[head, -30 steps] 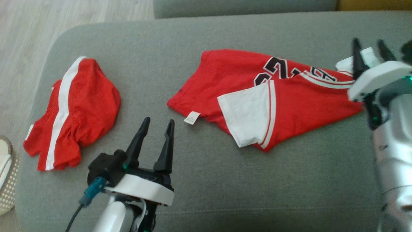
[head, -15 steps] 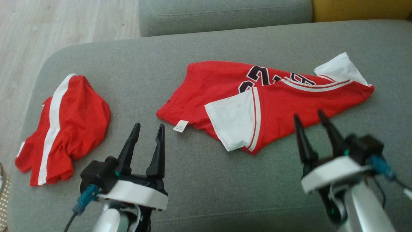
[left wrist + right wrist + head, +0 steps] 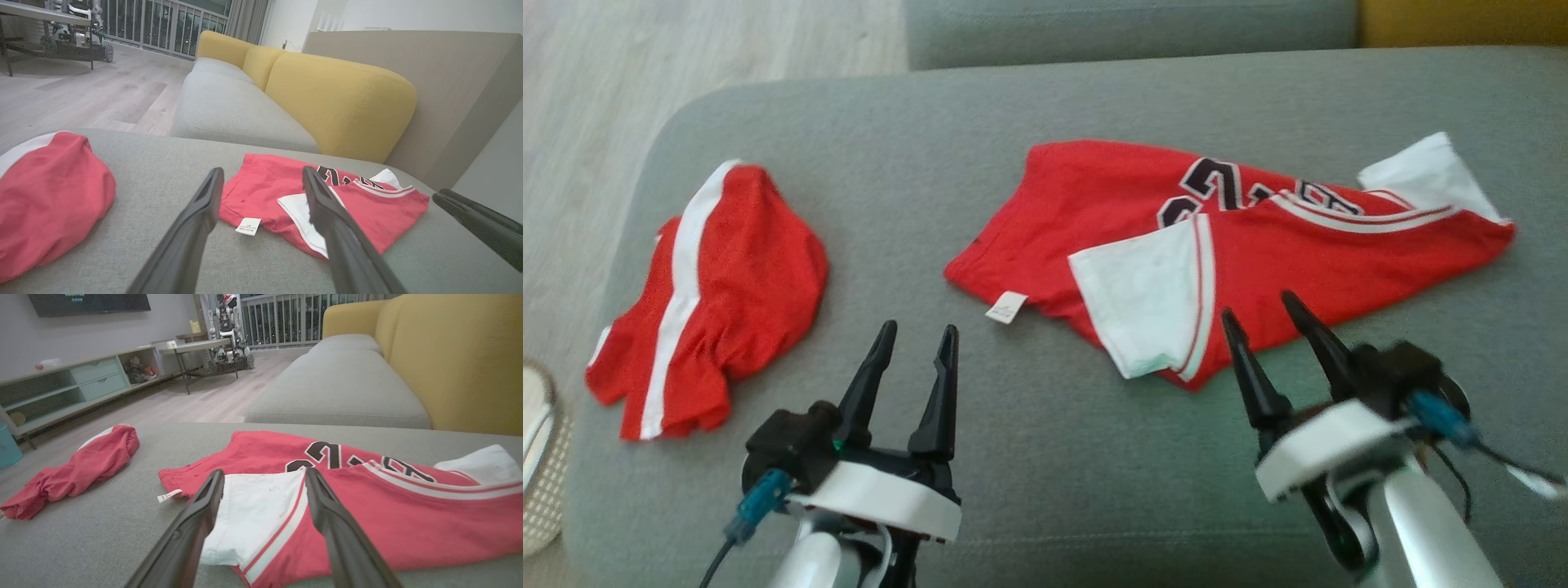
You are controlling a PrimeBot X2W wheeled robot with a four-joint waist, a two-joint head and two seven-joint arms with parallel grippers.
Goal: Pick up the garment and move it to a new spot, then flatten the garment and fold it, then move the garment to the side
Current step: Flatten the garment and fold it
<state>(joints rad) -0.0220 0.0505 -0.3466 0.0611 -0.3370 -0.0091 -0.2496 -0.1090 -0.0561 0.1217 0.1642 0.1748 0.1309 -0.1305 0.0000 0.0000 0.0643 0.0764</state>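
Both end effectors are empty, with their long dark fingers spread wide apart. The right end effector [image 3: 1258, 306] sits at the near edge of the red basketball jersey [image 3: 1094, 204], a thin knit piece with black numerals and white trim. Its fingers point at the white short sleeve [image 3: 1152, 302], which is folded in over the jersey's front. How high the fingertips ride above the cloth is hard to judge from these angles, but they do not appear to press on it. The left end effector [image 3: 920, 328] is a little to the left of the jersey's near-left corner, aimed past the small white care label [image 3: 1006, 307] that sticks out from the hem there.

The jersey lies on the grey fabric sofa seat [image 3: 1054, 457], partly flattened. Its lower half is smooth, while the upper half is creased diagonally and a second white sleeve pokes out at its far right. Well to the jersey's left, and not touching it, is a crumpled red garment with a white side stripe [image 3: 735, 286].

This looks like the flatten-and-fold step, between grips. The next move probably calls for the right end effector to come down on the white short sleeve, pinch only the top layer, and draw the diagonal crease out before any fold is made.
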